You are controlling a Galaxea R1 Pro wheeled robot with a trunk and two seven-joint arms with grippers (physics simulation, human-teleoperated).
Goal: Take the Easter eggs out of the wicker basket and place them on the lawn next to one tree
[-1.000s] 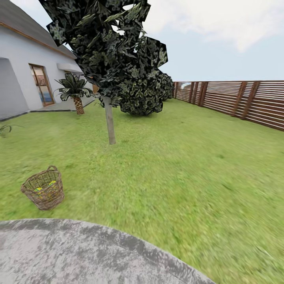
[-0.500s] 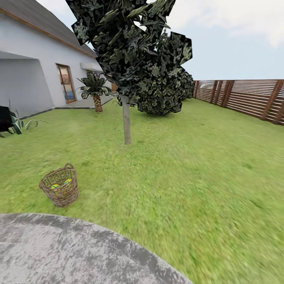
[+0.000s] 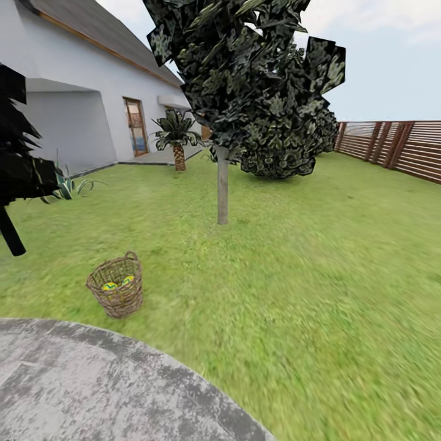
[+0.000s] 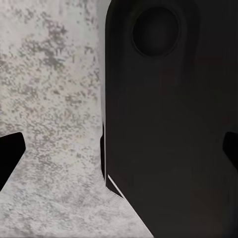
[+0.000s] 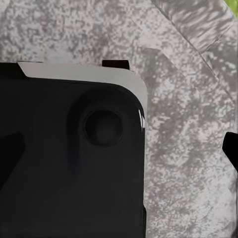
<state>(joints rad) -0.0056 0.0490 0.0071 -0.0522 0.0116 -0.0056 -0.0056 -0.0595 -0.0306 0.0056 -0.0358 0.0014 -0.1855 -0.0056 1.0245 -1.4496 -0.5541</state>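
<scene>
We see Easter eggs (image 3: 110, 286) in the wicker basket (image 3: 116, 288) near the tree (image 3: 222, 193); our view has turned left, gripper states unclear.

Wicker basket (image 3: 116, 294): round, tan-brown woven twigs, small loop handle on rim, standing upright on the lawn (image 3: 294, 275). Easter eggs (image 3: 110, 286): two yellow eggs with blue markings visible inside the basket; a third cannot be confirmed. Tree (image 3: 222, 193): straight pale trunk, dark mottled crown, standing well beyond the basket.
</scene>
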